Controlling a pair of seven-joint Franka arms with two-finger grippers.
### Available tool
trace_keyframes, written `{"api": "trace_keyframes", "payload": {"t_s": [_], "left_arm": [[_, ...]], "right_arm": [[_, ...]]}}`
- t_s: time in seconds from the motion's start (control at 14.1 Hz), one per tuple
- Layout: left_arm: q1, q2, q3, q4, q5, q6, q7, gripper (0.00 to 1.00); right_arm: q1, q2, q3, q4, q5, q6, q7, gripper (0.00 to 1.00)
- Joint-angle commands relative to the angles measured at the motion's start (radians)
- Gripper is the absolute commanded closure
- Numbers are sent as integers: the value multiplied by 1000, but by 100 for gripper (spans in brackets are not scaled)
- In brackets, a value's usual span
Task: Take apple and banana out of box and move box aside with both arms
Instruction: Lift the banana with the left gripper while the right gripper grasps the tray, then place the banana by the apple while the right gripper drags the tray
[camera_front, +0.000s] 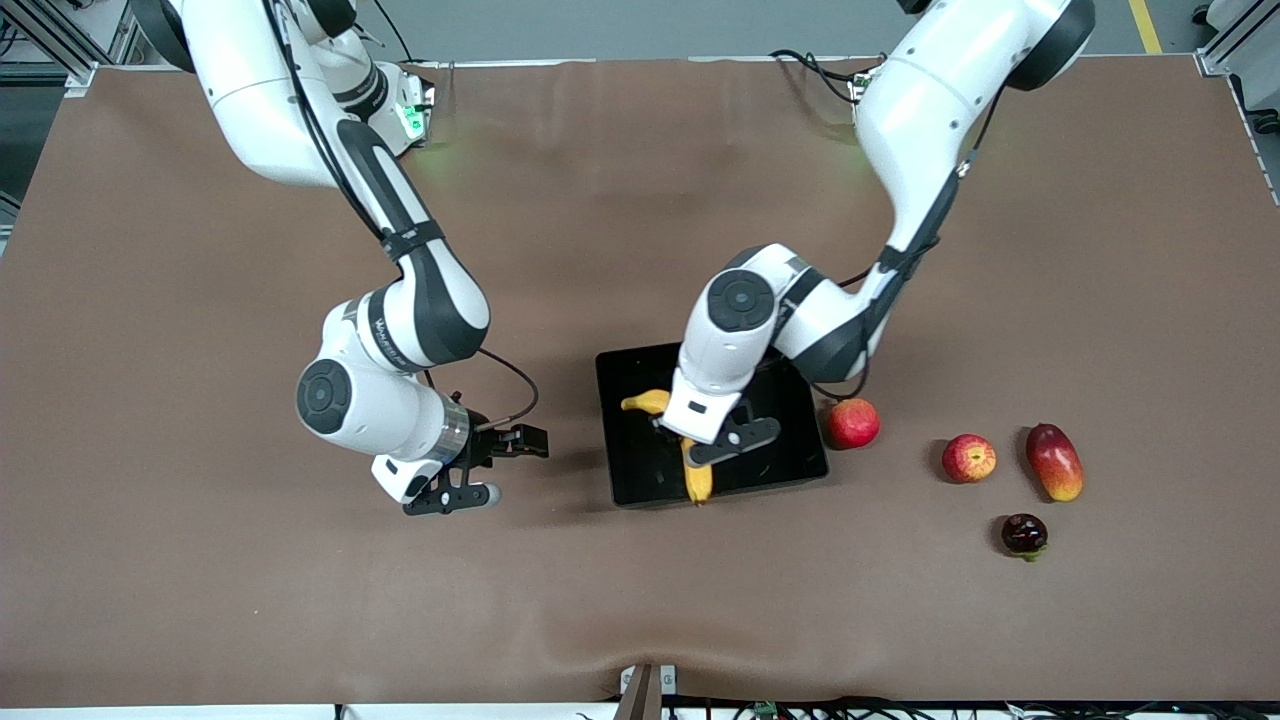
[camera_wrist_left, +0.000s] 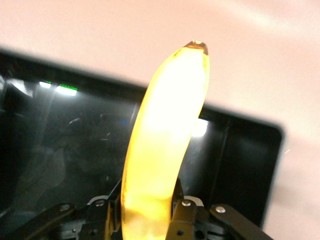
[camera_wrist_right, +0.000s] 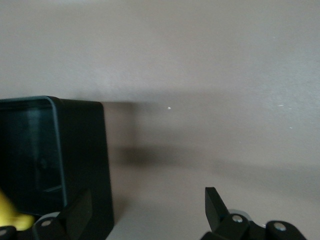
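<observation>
Over black box (camera_front: 640, 480), curved yellow banana (camera_front: 697, 482)

Left hand (camera_front: 697, 449) clamped; right hand (camera_front: 487, 467) apparently agape.

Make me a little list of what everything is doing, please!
left gripper: shut on the banana, over the box
banana: one tip sticks out past the box's rim nearest the front camera
right gripper: open, holding nothing, waiting beside the box toward the right arm's end of the table
apple: on the table toward the left arm's end, untouched
other fruit: second apple next to the box, mango beside the apple, small dark fruit nearest the camera
</observation>
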Motion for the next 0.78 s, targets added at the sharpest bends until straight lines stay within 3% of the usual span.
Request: {"api": "trace_keyframes", "payload": {"t_s": [0.0,0.36,0.71], "left_arm": [[43,-95,-11,-24,11,-62,21,100],[175,-235,-11,-88,-3,-394,219,100],[393,-408,-11,-384,-2,-405,383,100]], "right_arm": [[22,-6,-11,12,-40,-57,38,0],[94,9,-12,69,-122,-50,43,0],[155,102,-14,183,-186,-27,57,0]]}}
